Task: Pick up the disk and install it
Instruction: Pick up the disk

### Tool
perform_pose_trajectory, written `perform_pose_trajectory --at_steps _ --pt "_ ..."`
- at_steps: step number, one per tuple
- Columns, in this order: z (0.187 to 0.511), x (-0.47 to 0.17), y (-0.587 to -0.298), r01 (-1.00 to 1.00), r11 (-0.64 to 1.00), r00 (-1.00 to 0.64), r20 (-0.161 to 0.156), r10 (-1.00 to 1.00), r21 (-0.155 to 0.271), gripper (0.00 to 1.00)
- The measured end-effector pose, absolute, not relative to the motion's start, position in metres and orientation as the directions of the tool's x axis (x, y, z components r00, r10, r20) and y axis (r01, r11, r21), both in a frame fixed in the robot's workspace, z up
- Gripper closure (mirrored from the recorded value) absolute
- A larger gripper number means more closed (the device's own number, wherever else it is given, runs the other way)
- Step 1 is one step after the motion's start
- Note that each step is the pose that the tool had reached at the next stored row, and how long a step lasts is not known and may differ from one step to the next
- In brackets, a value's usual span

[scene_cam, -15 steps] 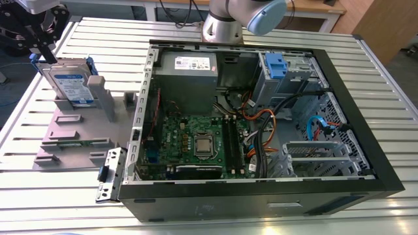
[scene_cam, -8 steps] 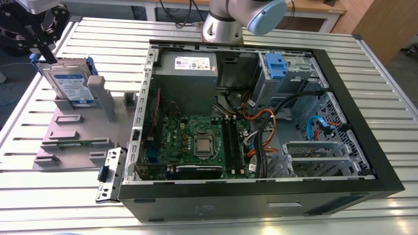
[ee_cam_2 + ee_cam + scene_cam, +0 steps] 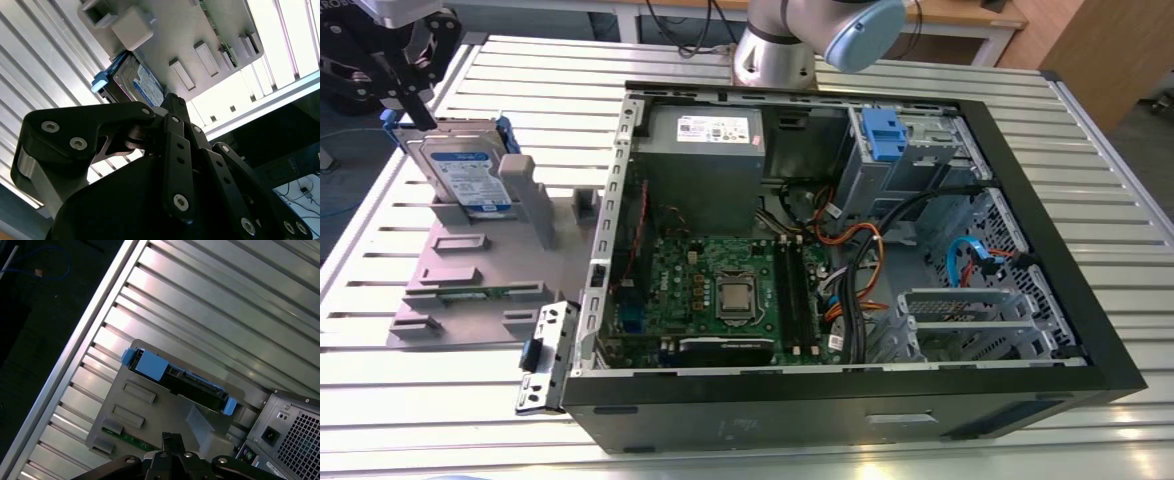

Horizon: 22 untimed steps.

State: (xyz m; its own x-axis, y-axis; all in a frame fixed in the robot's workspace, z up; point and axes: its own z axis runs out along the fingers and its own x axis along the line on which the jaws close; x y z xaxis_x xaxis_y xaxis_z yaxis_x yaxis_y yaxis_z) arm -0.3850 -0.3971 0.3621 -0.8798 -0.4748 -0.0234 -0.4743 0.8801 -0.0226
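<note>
Standing on edge in the grey holder (image 3: 470, 268) at the exterior view's left, the disk (image 3: 460, 170) leans slightly, its blue-and-white label showing. The hand (image 3: 416, 108) hangs just above the disk's upper edge, its fingers drawn together with nothing between them. In both wrist views the disk (image 3: 142, 80) (image 3: 192, 384) lies beyond the fingertips, apart from them, with blue rails at its ends. The holder rests on the slatted worktop (image 3: 520, 70), just beside the open computer case (image 3: 1047, 215)
</note>
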Motion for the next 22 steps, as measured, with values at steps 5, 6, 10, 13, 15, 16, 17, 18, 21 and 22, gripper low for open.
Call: perform_pose_trajectory --at_steps 5,6,10,13,15,16,17,18,21,22 --pt "0.3621 -0.3850 -0.3971 -0.478 0.878 -0.878 -0.023 -0.478 -0.023 0.89" --pt "0.3621 -0.3850 -0.3971 -0.478 0.878 -0.878 -0.023 -0.479 -0.023 0.89" --pt "0.3621 -0.3851 -0.3971 -0.481 0.876 -0.876 -0.023 -0.482 -0.023 0.89" --pt "0.3621 -0.3851 -0.3971 -0.485 0.874 -0.874 -0.023 -0.486 -0.023 0.89" --pt "0.3621 -0.3850 -0.3971 -0.488 0.872 -0.872 -0.023 -0.489 -0.023 0.89" --pt "0.3621 -0.3851 -0.3971 -0.489 0.872 -0.872 -0.023 -0.490 -0.023 0.89" --pt "0.3621 -0.3850 -0.3971 -0.491 0.871 -0.871 -0.023 -0.491 -0.023 0.89" --pt "0.3621 -0.3850 -0.3971 -0.492 0.870 -0.870 -0.023 -0.492 -0.023 0.89" --pt "0.3621 -0.3850 -0.3971 -0.495 0.868 -0.868 -0.023 -0.496 -0.023 0.89" --pt "0.3621 -0.3850 -0.3971 -0.496 0.868 -0.868 -0.023 -0.497 -0.023 0.89"
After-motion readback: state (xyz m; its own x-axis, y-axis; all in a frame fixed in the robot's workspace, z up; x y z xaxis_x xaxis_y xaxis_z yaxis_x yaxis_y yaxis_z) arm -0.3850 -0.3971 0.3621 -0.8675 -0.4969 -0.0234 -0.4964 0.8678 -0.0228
